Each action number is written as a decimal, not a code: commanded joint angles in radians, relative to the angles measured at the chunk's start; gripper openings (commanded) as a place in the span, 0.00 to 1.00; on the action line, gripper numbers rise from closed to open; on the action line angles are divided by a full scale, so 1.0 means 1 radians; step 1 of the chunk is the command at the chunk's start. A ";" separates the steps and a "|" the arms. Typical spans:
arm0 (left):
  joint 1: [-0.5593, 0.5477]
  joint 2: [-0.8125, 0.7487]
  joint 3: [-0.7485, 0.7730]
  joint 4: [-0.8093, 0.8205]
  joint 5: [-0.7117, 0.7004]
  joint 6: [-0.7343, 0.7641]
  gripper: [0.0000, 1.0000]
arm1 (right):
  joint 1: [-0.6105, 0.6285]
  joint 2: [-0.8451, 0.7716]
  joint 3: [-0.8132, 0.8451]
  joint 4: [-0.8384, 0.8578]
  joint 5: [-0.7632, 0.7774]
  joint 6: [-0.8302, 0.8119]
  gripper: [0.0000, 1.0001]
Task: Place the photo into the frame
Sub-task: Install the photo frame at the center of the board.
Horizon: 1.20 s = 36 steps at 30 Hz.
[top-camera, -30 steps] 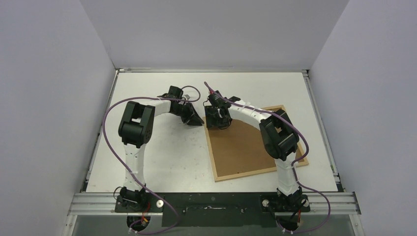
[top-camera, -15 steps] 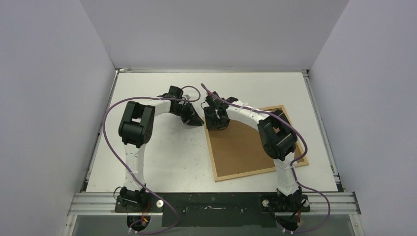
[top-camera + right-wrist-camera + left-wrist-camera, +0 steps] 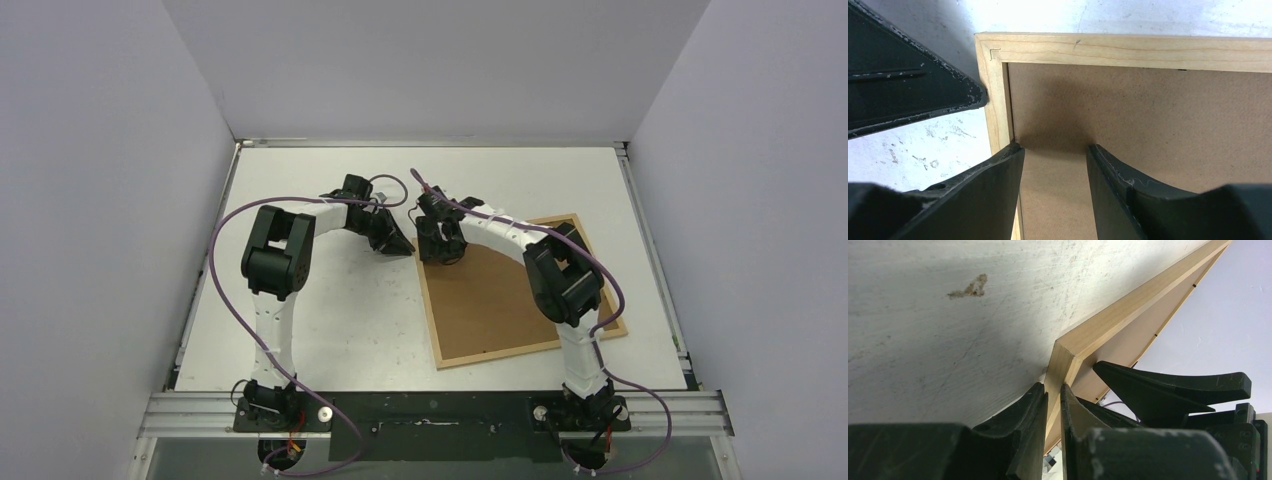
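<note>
The light wood frame (image 3: pixel 530 349) lies flat on the table, right of centre, with the brown hardboard backing panel (image 3: pixel 500 295) sitting inside it. The photo is not in view. My left gripper (image 3: pixel 405 247) is at the frame's far left corner. In the left wrist view the jaws (image 3: pixel 1054 390) are nearly shut against that wooden corner (image 3: pixel 1108 322). My right gripper (image 3: pixel 440 255) is open, with its fingertips (image 3: pixel 1054 150) down on the backing panel (image 3: pixel 1148 115) just inside the same corner of the frame (image 3: pixel 1098 49).
White walls enclose the white tabletop (image 3: pixel 330 320) on three sides. A metal rail (image 3: pixel 430 410) with the arm bases runs along the near edge. The left gripper's finger (image 3: pixel 908 95) lies close beside the right gripper.
My right wrist has shifted slightly left and toward the frame's corner. The left gripper and the frame have stayed put.
</note>
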 commanded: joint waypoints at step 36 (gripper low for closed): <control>-0.014 0.100 -0.034 -0.157 -0.178 0.085 0.10 | 0.020 0.115 -0.059 -0.015 0.020 0.025 0.50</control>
